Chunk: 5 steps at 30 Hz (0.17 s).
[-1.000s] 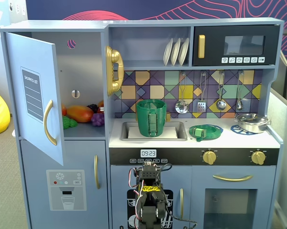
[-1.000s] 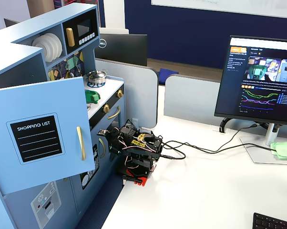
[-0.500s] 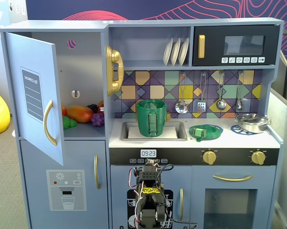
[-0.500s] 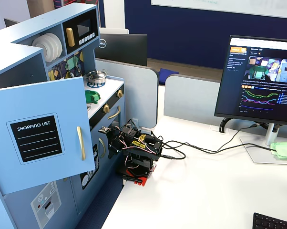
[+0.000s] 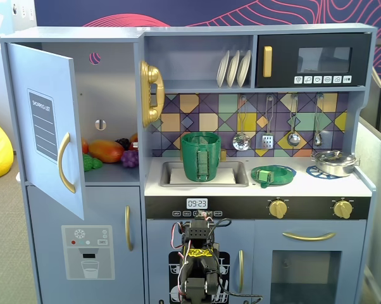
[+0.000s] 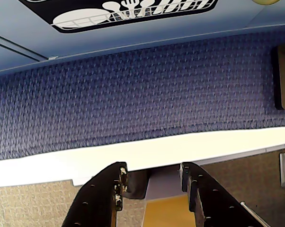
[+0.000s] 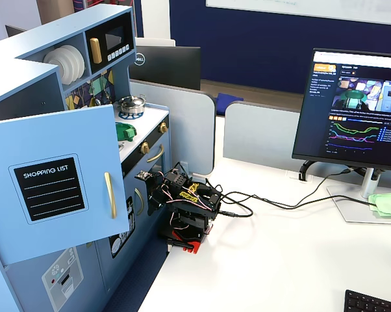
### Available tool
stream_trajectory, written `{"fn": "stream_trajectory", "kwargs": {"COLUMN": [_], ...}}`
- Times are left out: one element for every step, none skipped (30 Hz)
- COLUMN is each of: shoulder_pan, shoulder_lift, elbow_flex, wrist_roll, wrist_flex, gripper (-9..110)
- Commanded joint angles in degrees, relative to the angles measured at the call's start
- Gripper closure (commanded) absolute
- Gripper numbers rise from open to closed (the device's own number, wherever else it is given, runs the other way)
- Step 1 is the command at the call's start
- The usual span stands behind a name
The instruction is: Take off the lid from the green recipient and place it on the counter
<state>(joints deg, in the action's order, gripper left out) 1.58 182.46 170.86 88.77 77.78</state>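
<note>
The green recipient (image 5: 200, 156) stands upright in the recessed sink of the white counter (image 5: 304, 185), with no lid on it. The dark-green lid (image 5: 273, 174) lies flat on the counter, just right of the sink. It also shows in another fixed view (image 7: 125, 131). My arm (image 5: 200, 253) is folded low in front of the toy kitchen's lower doors, far below the counter. It shows on the white table in a fixed view (image 7: 186, 205). In the wrist view my gripper (image 6: 153, 172) is open and empty, with blue fabric and a white edge beyond it.
A silver pot (image 5: 333, 162) sits on the counter's right burner. The fridge door (image 5: 48, 126) stands open at left, with toy fruit (image 5: 106, 151) on the shelf inside. Cables (image 7: 260, 203) run from the arm across the table toward a monitor (image 7: 358, 110).
</note>
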Motion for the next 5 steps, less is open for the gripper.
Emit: {"fn": "stream_trajectory", "kwargs": {"shoulder_pan": [0.7,0.7,0.7,0.7,0.7], "shoulder_lift": [-0.4,-0.4,-0.4,-0.4,-0.4], "elbow_flex": [0.9,0.9,0.9,0.9,0.9], "wrist_roll": [-2.0,-2.0,-2.0,-2.0,-2.0], "wrist_flex": [10.0,10.0,10.0,10.0,10.0], "gripper": [97,97,97,97,97]}}
